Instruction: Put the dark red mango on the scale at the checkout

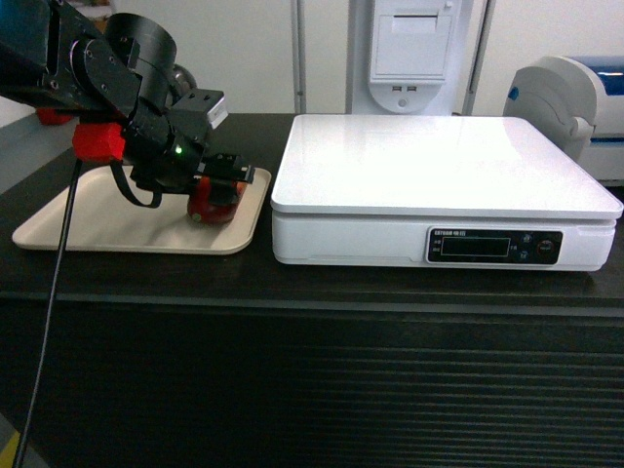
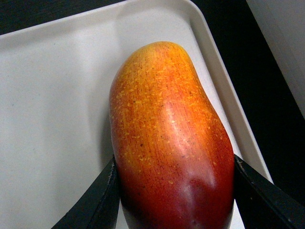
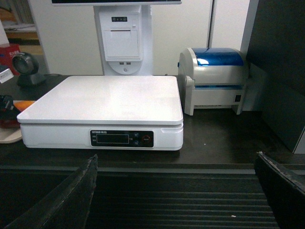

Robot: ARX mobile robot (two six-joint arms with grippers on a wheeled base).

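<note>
Left gripper (image 2: 174, 191) is pinching the mango (image 2: 171, 138) on the tray (image 1: 68, 219); right gripper (image 3: 176, 191) is idling spread; next, lifting across to the scale (image 1: 439, 161).

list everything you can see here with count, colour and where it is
dark red mango: 1, red and orange-yellow, on the beige tray, between the left gripper's fingers
beige tray: 1, beige, left on the checkout
scale: 1, white with dark display, right of the tray
checkout: 1, black counter with ribbed front
label printer: 1, white with blue lid, right of the scale
receipt printer: 1, white, behind the scale
left gripper: 1, black, closed on the mango
right gripper: 1, black, open, in front of the checkout
</note>
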